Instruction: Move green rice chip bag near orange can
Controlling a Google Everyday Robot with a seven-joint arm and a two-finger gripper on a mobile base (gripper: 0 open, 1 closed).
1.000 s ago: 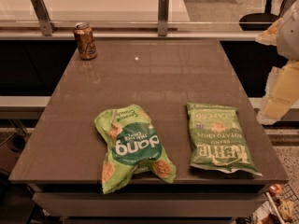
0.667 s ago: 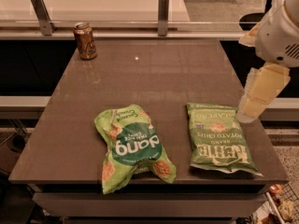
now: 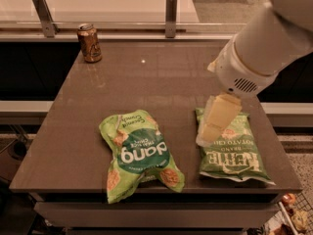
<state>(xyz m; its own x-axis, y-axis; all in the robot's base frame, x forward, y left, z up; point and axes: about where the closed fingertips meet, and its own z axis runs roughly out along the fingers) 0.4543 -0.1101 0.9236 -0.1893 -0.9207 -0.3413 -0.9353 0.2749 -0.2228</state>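
While the pale gripper (image 3: 209,132) hung right of centre, state unclear to me, the wrinkly green foil rice chip bag (image 3: 139,155) lay lower centre, well apart from the orange metal can (image 3: 90,43) upper left.

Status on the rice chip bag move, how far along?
Done: nothing; the green rice chip bag lies at the front of the table, far from the orange can at the back left. In hand: the pincer hangs over the potato chip bag, right of the target. Left: reach, grasp, carry, place by the can.
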